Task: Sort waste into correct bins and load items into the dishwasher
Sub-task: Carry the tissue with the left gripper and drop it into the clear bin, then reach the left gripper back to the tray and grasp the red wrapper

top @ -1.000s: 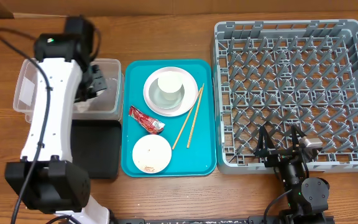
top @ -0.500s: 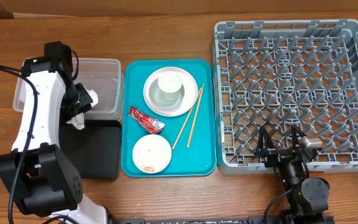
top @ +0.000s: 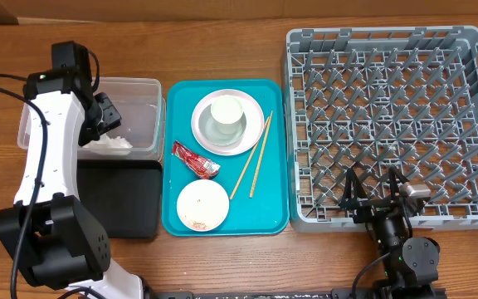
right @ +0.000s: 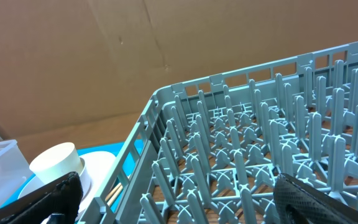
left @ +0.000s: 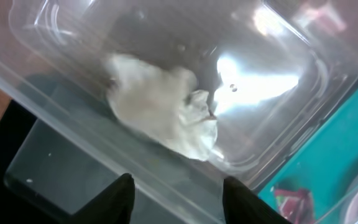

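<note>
Over clear tub [top: 149,84] near edge | napkin [left: 160,115] lies inside; left gripper [left: 178,186] spread, empty | step: waste sorting | next: reach, pinch red wrapper [top: 195,159]

Between the fingers of my left gripper [left: 180,202] the gap was free, but the near wall of the clear tub [left: 278,93] ran just below them, and the napkin [left: 163,112] lay inside by that wall. My right gripper [right: 182,199] faced the dish rack [right: 241,143], whose wall and upright pegs barred any low way in.
</note>
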{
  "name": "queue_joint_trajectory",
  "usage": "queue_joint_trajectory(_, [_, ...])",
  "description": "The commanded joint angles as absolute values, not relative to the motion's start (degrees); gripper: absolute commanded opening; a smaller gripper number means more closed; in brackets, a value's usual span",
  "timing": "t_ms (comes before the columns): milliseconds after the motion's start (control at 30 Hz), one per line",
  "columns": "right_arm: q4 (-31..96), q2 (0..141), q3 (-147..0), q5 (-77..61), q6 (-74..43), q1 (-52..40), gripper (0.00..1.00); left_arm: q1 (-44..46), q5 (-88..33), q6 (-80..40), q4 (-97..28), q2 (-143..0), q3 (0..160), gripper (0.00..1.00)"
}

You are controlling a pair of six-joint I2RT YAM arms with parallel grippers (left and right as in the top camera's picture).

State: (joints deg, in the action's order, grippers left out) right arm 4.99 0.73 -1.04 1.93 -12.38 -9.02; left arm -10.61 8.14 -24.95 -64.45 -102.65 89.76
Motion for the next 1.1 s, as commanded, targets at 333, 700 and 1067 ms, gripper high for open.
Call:
queue_joint_trajectory(333, [4.60,0.34,-0.45,2.44,-12.01,-8.86,1.00,-6.81,-19.75,-17.10,-70.78,-102.19,99.50,0.29])
queue_joint_trajectory(700, [4.60,0.34,-0.45,2.44,-12.01,-8.86,1.00,4.71,-19.62,-17.34,-73.52,-102.48,99.37,0.08])
queue_joint_trajectory(1067, [4.60,0.34,-0.45,2.44,-12.01,-8.86,1.00,17.91,2.00,-35.73,-73.41,-102.65,94.00,0.38])
